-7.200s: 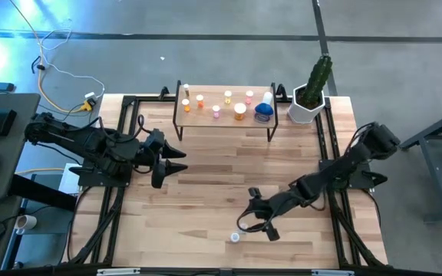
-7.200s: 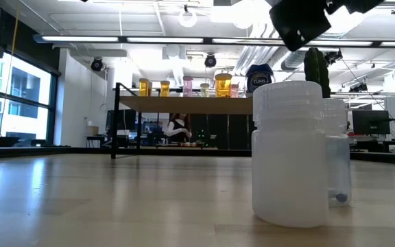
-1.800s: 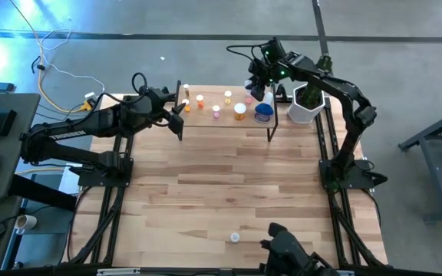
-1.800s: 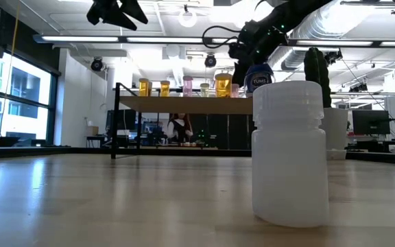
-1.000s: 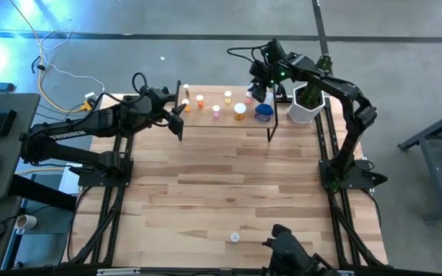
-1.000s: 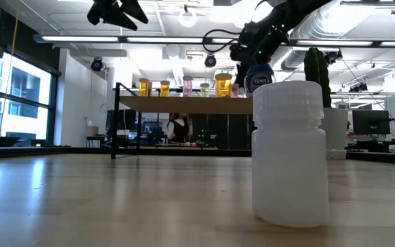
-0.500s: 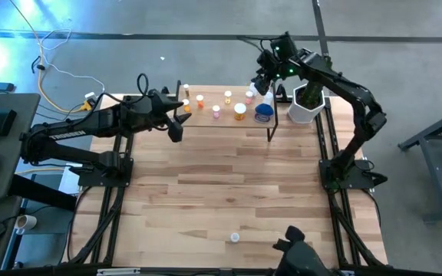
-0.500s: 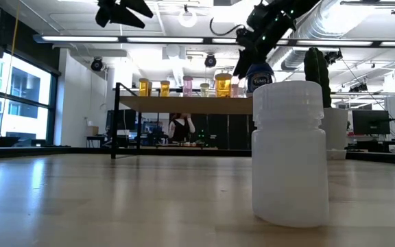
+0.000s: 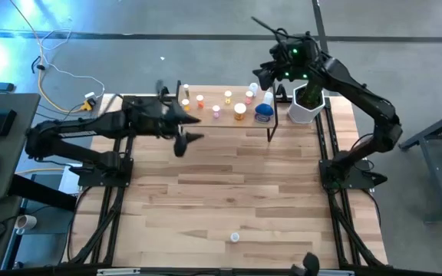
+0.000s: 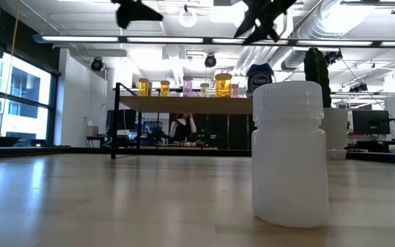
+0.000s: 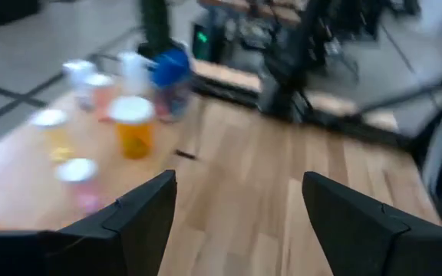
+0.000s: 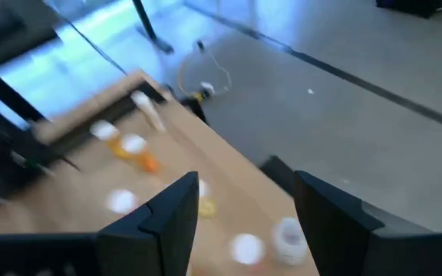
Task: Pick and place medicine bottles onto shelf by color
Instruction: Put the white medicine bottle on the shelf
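The shelf (image 9: 225, 119) stands at the table's far edge and bears several medicine bottles on its top: small orange ones (image 9: 200, 100), a pink one (image 9: 216, 112), a wider orange one (image 9: 240, 111), a white one (image 9: 268, 98) and a blue jar (image 9: 263, 113). One white bottle (image 9: 235, 238) stands upright alone near the table's front edge, large in the low view (image 10: 288, 154). My left gripper (image 9: 189, 135) hovers open just in front of the shelf's left end. My right gripper (image 9: 259, 77) hangs open above the shelf's right end. Both wrist views show nothing between the fingers.
A white pot with a green cactus (image 9: 310, 98) stands right of the shelf, close under my right arm. Black frame rails (image 9: 330, 153) run along the table's left and right sides. Bare wooden tabletop (image 9: 229, 184) lies between the shelf and the lone white bottle.
My right gripper has risen from beside the lone white bottle near the table's front edge and moved back to above the shelf's right end, rolling as it went; the white bottle stays standing on the shelf. My left gripper has swung toward the table's far edge and a little to the right, in front of the shelf.
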Robot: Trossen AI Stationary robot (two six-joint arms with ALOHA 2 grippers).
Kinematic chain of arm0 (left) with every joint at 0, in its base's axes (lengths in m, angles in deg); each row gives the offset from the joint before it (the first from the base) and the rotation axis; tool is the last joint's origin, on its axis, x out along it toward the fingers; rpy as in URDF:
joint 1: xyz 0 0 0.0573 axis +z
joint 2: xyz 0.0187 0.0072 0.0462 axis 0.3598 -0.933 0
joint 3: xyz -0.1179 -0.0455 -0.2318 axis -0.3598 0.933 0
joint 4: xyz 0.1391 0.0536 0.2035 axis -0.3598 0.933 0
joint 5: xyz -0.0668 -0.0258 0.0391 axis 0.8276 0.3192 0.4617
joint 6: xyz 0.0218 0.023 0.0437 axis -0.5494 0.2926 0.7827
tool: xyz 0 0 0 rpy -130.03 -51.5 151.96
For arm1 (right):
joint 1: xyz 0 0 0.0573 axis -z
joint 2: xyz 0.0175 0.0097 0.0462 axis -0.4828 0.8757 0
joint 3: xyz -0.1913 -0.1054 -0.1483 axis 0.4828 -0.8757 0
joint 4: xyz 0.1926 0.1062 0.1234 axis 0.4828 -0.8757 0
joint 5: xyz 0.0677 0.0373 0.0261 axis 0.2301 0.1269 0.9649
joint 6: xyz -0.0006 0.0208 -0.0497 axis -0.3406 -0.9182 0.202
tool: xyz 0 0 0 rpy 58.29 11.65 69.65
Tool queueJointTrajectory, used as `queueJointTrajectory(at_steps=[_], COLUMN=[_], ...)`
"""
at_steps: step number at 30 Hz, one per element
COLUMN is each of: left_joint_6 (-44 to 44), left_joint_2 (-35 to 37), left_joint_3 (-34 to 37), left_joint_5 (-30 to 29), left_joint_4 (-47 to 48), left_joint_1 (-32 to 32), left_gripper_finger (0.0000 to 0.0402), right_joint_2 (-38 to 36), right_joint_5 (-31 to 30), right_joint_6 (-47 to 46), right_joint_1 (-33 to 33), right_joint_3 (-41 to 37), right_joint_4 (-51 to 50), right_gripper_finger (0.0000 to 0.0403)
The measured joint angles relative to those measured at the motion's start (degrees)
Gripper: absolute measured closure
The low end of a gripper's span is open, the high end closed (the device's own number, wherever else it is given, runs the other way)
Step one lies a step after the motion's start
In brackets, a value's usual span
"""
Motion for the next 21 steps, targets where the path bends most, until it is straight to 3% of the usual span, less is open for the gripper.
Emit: queueJointTrajectory(at_steps=[10,21], left_joint_6=[7.4,7.4], left_joint_2=[-9.4,-17.0], left_joint_3=[0.0,0.0], left_joint_5=[0.5,1.1], left_joint_4=[-6.9,-13.8], left_joint_1=[-9.3,-18.9], left_gripper_finger=[0.0133,0.0133], right_joint_2=[-5.6,-6.5], right_joint_5=[0.1,0.2], right_joint_6=[-9.9,-10.9], right_joint_1=[-8.5,-12.7], right_joint_3=[0.0,0.0], right_joint_4=[3.1,2.7], right_gripper_finger=[0.0201,0.0201])
